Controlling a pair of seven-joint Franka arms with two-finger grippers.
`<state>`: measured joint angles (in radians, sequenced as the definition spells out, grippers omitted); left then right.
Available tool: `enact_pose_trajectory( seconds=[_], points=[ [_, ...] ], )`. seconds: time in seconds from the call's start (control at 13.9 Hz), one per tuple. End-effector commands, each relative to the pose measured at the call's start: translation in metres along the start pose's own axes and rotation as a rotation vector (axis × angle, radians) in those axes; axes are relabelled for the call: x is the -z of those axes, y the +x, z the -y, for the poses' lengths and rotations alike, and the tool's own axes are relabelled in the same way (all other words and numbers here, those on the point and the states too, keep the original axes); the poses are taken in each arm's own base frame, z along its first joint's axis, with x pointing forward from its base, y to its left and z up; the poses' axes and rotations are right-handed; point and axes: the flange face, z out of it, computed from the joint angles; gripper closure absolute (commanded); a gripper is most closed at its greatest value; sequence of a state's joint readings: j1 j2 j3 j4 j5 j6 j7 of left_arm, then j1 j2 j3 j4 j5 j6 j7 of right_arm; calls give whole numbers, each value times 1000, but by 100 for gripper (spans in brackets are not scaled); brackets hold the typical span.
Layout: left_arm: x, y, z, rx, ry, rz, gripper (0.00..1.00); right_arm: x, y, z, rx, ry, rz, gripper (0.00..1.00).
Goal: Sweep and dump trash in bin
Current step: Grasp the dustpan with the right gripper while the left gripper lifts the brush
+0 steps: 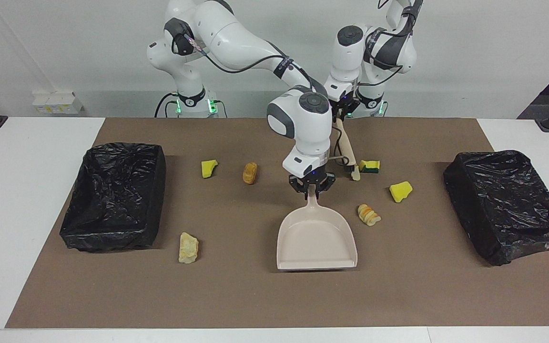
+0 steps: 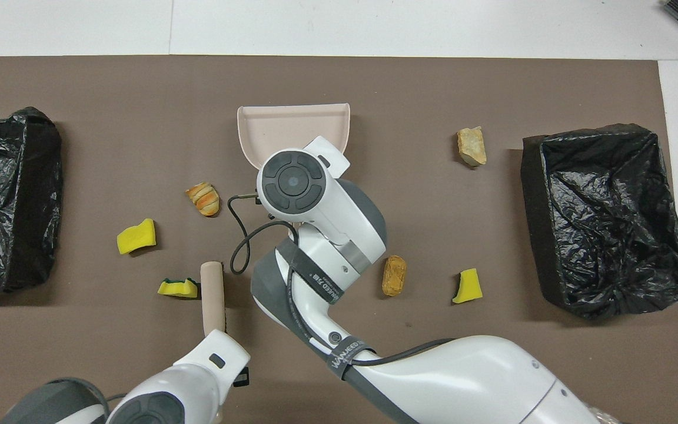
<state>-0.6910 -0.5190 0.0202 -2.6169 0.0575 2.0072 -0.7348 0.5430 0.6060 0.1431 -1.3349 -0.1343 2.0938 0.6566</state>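
Observation:
My right gripper [image 1: 311, 188] is shut on the handle of the beige dustpan [image 1: 316, 238], which is held just above the mat with its mouth away from the robots. My left gripper [image 1: 340, 113] is shut on a beige brush [image 1: 346, 143] that hangs tilted, its lower end beside a green-backed sponge [image 1: 369, 166]. Other trash lies on the mat: yellow sponge chunks [image 1: 401, 191] [image 1: 208, 167], a brown bread piece [image 1: 250, 172], a striped bread piece [image 1: 369, 214] next to the pan, and a pale lump [image 1: 188, 247]. In the overhead view the right wrist covers the pan's handle; the brush [image 2: 212, 288] shows.
Two bins lined with black bags stand at the mat's ends, one [image 1: 115, 195] at the right arm's end and one [image 1: 508, 205] at the left arm's end. The brown mat [image 1: 255, 295] covers the white table.

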Motion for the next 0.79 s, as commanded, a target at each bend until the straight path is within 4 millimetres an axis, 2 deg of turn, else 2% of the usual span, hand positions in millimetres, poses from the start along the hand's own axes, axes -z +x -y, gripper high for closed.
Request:
enact_pose_trajectory(
  seconds=[0.0, 0.14, 0.29, 0.43, 0.58, 0.65, 0.72],
  points=[
    [15, 38, 34, -28, 4, -8, 100, 25, 3, -25, 163, -2, 19, 100],
    [15, 75, 64, 2, 23, -13, 100, 40, 9, -50, 390, -21, 44, 100],
    [12, 102, 99, 28, 14, -21, 100, 43, 10, -80, 647, -20, 78, 100],
    [6, 123, 144, 39, -1, -42, 100, 43, 10, -89, 843, -10, 89, 100],
    [-10, 139, 188, 26, -3, -33, 100, 38, 7, -101, 980, -7, 120, 100],
    [-21, 145, 199, 33, -4, -27, 100, 35, 7, -108, 1065, -2, 134, 100],
    [-32, 150, 200, 35, -3, -19, 100, 34, 11, -117, 1141, 5, 138, 100]
  ],
)
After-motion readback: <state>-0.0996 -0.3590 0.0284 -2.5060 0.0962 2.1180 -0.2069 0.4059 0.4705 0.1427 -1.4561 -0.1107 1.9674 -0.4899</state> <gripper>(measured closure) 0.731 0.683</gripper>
